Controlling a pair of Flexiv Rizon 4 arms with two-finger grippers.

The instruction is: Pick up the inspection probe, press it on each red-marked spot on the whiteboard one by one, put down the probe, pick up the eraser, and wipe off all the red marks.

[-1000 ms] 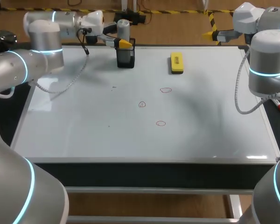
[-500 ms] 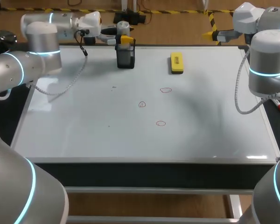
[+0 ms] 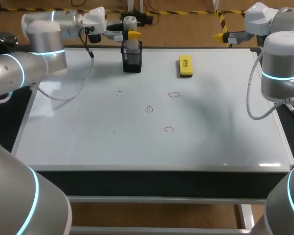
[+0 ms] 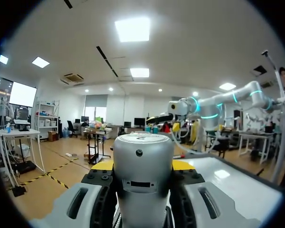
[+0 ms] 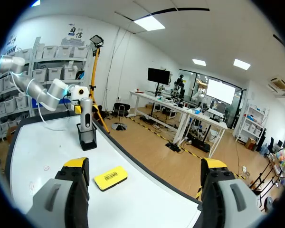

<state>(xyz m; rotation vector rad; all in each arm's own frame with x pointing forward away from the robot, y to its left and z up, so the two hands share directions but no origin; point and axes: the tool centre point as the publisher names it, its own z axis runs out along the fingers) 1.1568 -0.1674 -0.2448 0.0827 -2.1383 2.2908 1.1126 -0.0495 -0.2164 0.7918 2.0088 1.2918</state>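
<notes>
Spanning most of the head view, the whiteboard (image 3: 88,127) is recorded with three red marks on it, none yet pressed or wiped.

The left arm (image 3: 44,44) enters from the upper left of the frame. Its left gripper (image 3: 130,34) is held at upper centre, directly above the black holder (image 3: 132,59). The right arm (image 3: 281,63) stands at the right edge and has not shifted over the last second. In its wrist view the right gripper (image 5: 146,166) is seen with its fingers spread wide and nothing between them.

Change logged: one second ago the inspection probe (image 3: 131,21) sat deep in the holder. Now it has been drawn upward, with its lower part still inside the holder. In the left wrist view the left gripper (image 4: 142,165) is clamped on the inspection probe (image 4: 143,190), a yellow tip showing on either side of the grey barrel.

Judgement: the pick-up is nearly done, and the probe must clear the holder rim before it is carried to the marks.

The yellow eraser (image 3: 185,66) lies untouched at upper centre-right, well apart from the holder.

The red marks are noted near the frame's centre: one upper right (image 3: 174,94), one middle left (image 3: 149,109) and one lower (image 3: 168,129).
</notes>
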